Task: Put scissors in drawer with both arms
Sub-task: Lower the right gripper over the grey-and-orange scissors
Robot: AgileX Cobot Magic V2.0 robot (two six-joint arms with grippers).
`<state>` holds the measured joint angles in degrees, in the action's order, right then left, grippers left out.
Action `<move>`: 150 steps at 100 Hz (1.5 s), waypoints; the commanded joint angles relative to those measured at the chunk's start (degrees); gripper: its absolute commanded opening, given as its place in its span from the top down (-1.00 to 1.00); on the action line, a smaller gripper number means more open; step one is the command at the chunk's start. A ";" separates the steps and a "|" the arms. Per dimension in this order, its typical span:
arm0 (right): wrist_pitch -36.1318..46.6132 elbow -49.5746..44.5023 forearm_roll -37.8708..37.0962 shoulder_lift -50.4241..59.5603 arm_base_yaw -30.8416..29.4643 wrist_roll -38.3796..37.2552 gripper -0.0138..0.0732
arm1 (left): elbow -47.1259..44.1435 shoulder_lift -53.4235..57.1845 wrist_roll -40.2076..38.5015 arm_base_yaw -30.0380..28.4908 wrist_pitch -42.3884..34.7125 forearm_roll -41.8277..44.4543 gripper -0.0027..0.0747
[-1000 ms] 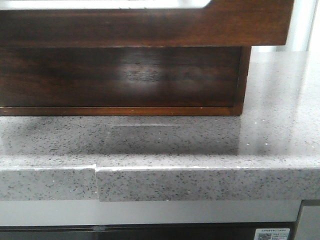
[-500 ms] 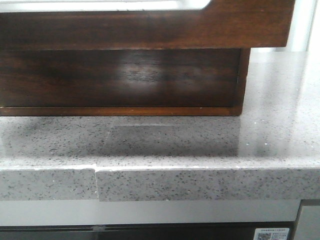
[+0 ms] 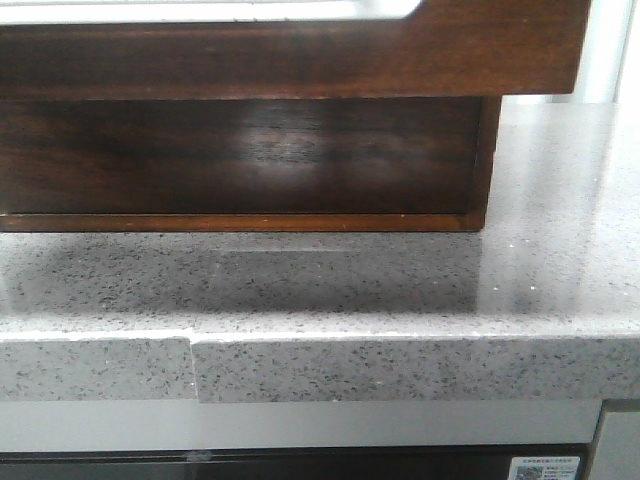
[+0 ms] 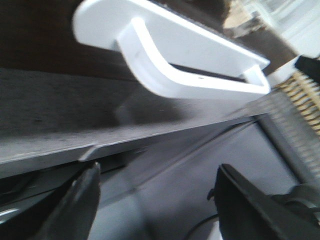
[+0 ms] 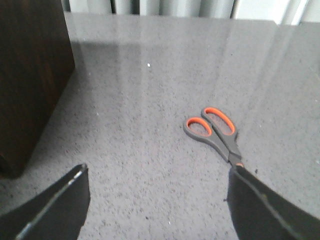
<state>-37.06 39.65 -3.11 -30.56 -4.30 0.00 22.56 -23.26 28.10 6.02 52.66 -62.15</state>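
Lying flat on the grey speckled table [image 5: 150,75], the scissors [image 5: 216,131] are seen between the spread fingers of the right pincer [image 5: 160,207], which is released and holds nothing. The blades are partly hidden behind one finger. The left pincer [image 4: 160,200] is likewise released, its fingers apart below a white handle [image 4: 170,55]. The drawer [image 3: 290,45] is seen pulled out above its dark wooden cabinet [image 3: 240,160].
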 commanded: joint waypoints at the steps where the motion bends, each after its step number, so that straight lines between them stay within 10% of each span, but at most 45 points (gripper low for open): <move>1: 1.43 3.55 -1.79 -3.68 -0.25 0.00 -0.50 | 6.23 2.41 -9.07 0.21 0.27 9.77 -0.20; 44: -11.62 18.40 -0.45 -33.25 -12.16 0.00 -0.50 | 18.04 5.25 -18.99 1.03 4.42 49.18 -0.20; 75: -24.80 32.42 5.58 -52.75 -20.81 9.12 -0.50 | 18.04 5.25 -18.47 3.70 2.02 50.67 -0.20; 150: -35.06 48.31 5.84 -71.53 -21.03 20.17 -0.50 | 18.04 5.25 -18.47 3.70 0.41 50.67 -0.20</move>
<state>-69.83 86.16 2.73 -104.06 -24.90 18.54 38.85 -17.33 9.74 9.24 58.03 -10.82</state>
